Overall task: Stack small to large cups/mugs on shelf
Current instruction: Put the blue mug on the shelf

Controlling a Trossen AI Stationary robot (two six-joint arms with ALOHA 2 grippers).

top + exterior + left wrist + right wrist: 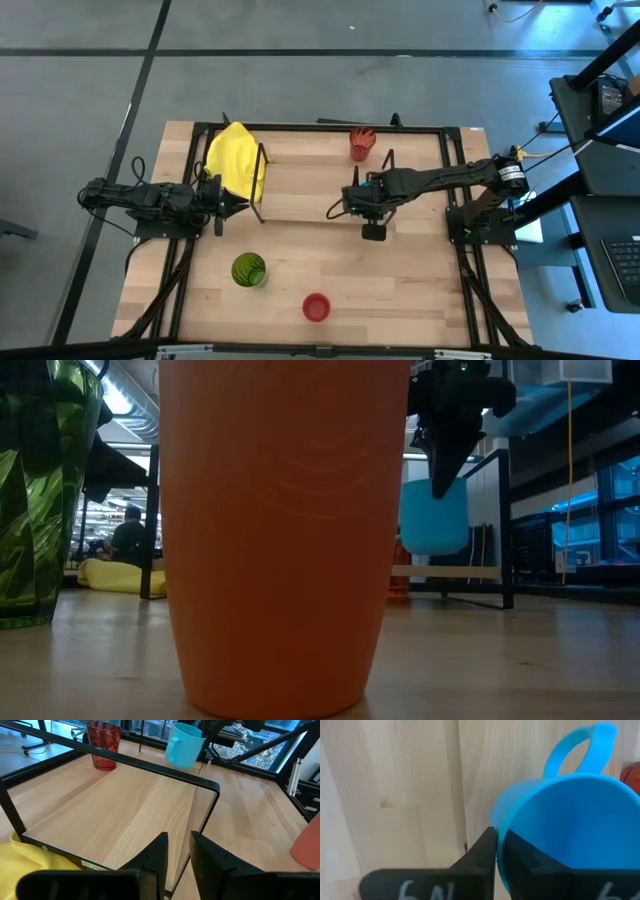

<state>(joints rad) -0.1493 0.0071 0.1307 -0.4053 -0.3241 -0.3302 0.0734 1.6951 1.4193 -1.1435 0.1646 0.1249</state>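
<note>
My right gripper [365, 198] hangs over the shelf [310, 180] and is shut on the light blue mug [184, 744], which is off the board. The orange-red tumbler [362, 143] stands on its base at the shelf's far edge. On the table nearer the front, the green tumbler [248, 270] and the short red cup [316, 307] stand upright. My left gripper [177, 855] waits at the shelf's left end, open by a narrow gap, with nothing between its fingers. My right gripper pinches the mug's wall at the rim [500, 827], one finger [480, 855] outside and one [530, 862] inside. The fingers come from above, pointing down, about a quarter of the way round the rim from the handle [575, 750]. The mug [435, 515] hangs below them, slightly tilted, clear of the shelf board.
A yellow cloth [237, 160] lies heaped at the shelf's left end, beside the black wire frame [262, 185]. Another wire frame [445, 165] closes the shelf's right end. Bare board lies between the cloth and the orange-red tumbler.
</note>
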